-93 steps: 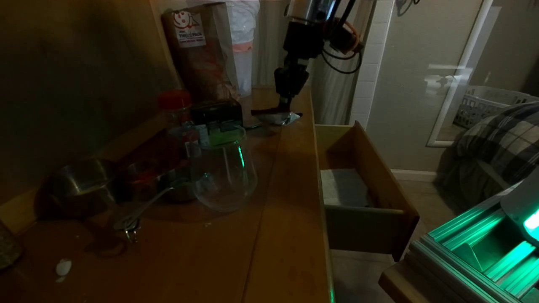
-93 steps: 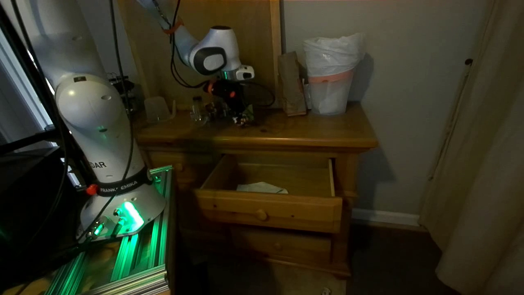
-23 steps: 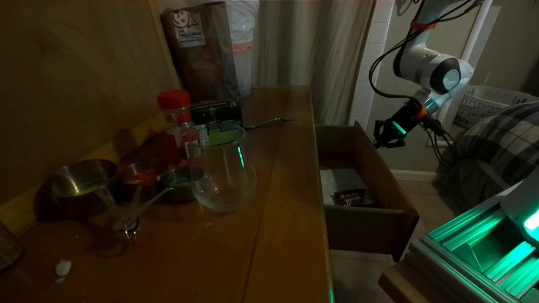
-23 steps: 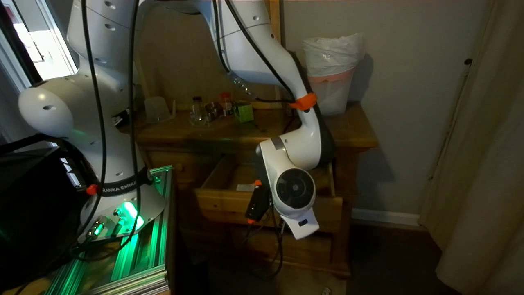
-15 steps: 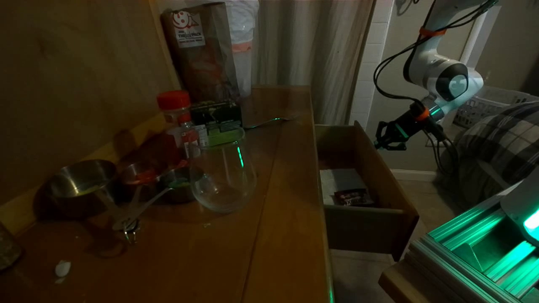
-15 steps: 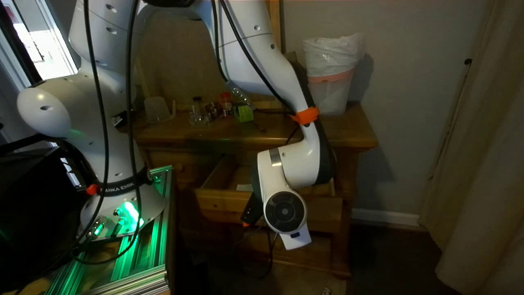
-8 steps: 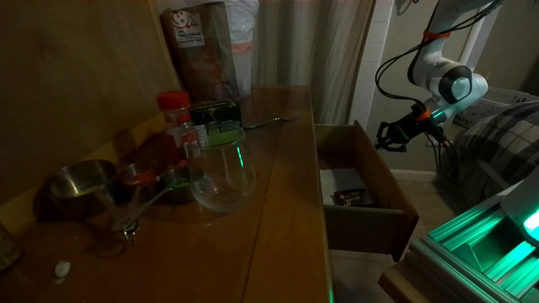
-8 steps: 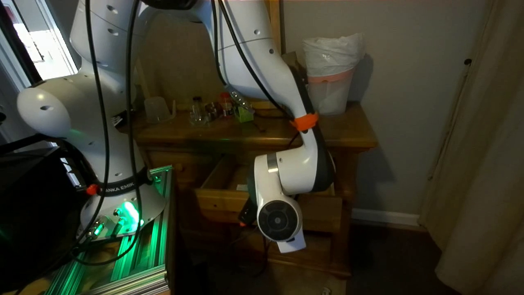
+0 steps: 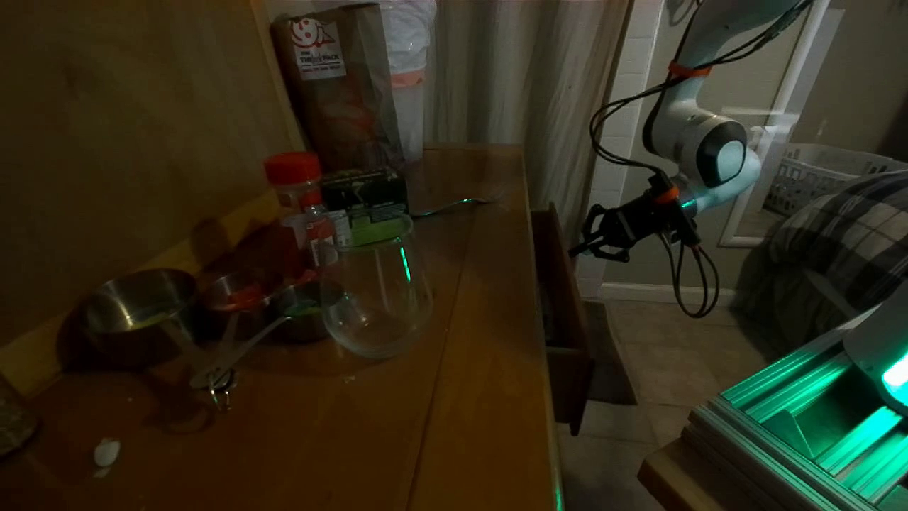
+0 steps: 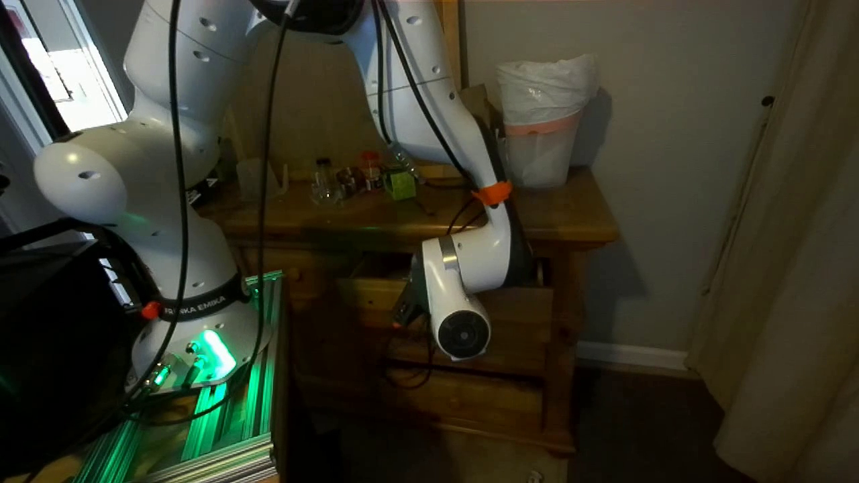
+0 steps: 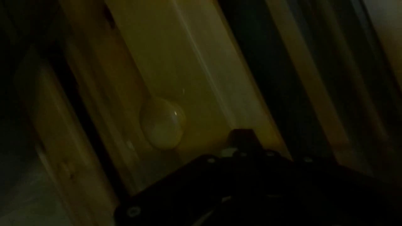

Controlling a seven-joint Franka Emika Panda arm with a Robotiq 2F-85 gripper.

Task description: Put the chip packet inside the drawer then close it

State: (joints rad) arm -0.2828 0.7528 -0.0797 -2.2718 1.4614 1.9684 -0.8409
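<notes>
At eight o'clock in an exterior view, a small white scrap (image 9: 106,452) lies on the wooden bench (image 9: 298,454). Metal cups (image 9: 138,312) sit towards nine, their handles meeting at one end. Next along, between nine and ten, stands a red-lidded jar (image 9: 291,186), and a brown paper bag (image 9: 337,106) rises at eleven. Nearer the middle, at eight, a clear glass (image 9: 376,305) stands upright, with a dark-and-green box (image 9: 365,191) beyond it at ten. Beside the bag, just short of twelve, shows a white-lined bin (image 9: 409,113); a metal utensil (image 9: 464,201) lies at twelve.

Past the bench's edge, at four, the drawer (image 9: 566,319) juts partway out, and both exterior views have it short of closed. Its inside is mostly hidden or dark — where the chip packet is, I cannot tell. At three are the fingers (image 9: 584,246), by the drawer front, tips pointing to eight. The dim wrist view has a round knob (image 11: 162,124) on that front, and at three o'clock from it the fingers, together as one dark tip — whether they touch the wood, I cannot tell. Farther right, at two o'clock, hangs the white arm (image 9: 684,131), with a white laundry basket (image 9: 805,186) and plaid fabric (image 9: 851,227) beyond. Past three, at the far right, the robot's base (image 9: 879,348) glows green above a metal frame (image 9: 766,454).
</notes>
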